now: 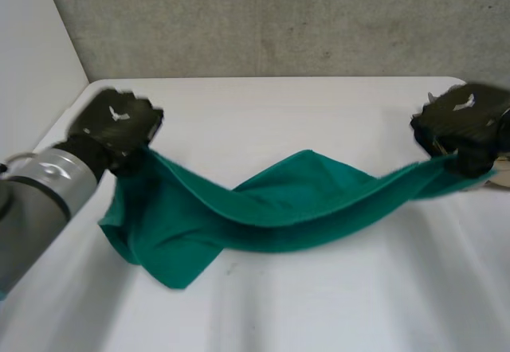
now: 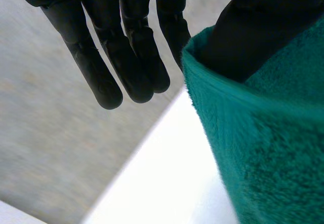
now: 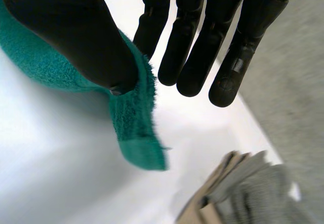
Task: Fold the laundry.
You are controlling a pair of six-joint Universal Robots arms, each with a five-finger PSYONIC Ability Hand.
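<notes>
A green towel hangs stretched between my two hands, sagging in the middle onto the white table. My left hand holds the towel's left end up off the table; a loose part droops below it. In the left wrist view the thumb presses the towel against the side of the straight fingers. My right hand holds the right end. In the right wrist view its thumb pins a corner of the towel beside the straight fingers, and the corner's tip hangs free.
A stack of folded grey and beige cloths lies on the table under my right hand, near the table's right edge. A concrete wall stands behind the table's far edge.
</notes>
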